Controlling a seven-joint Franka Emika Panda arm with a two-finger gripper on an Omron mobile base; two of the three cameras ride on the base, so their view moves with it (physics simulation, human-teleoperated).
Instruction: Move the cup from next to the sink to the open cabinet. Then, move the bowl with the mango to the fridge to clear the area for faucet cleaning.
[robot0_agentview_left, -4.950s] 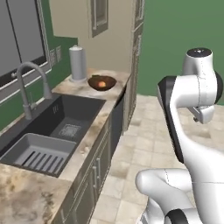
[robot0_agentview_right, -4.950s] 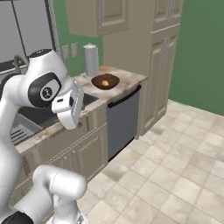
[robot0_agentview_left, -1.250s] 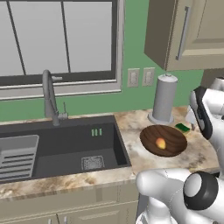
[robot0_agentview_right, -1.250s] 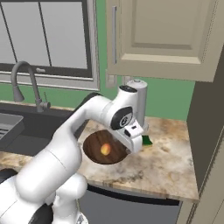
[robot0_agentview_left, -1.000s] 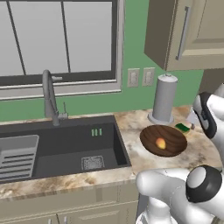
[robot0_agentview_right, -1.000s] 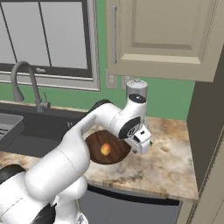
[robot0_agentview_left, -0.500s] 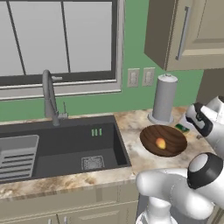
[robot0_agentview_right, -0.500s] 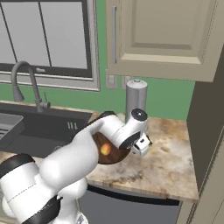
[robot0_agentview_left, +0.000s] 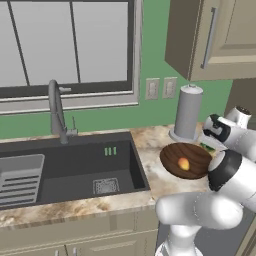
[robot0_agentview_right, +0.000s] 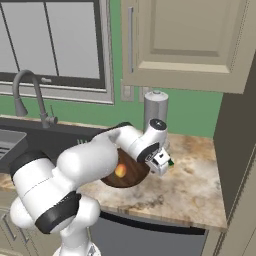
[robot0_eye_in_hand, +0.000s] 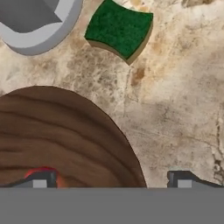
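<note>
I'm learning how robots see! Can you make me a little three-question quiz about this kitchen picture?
1. True or false: the gripper is open.
2. What lies in the bowl? A) mango B) spoon C) sponge
3. Fill in: the green sponge lies on the ______, beside the bowl.

Key: 1 true; 2 A; 3 counter.

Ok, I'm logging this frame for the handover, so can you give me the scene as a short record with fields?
bowl: dark brown bowl on the counter right of the sink
bowl contents: mango
gripper: gripper open, above the bowl's rim, one fingertip over the bowl and one over bare counter
sponge: green sponge on the counter beyond the bowl
canister: grey cylinder behind the bowl
faucet: faucet behind the sink
</note>
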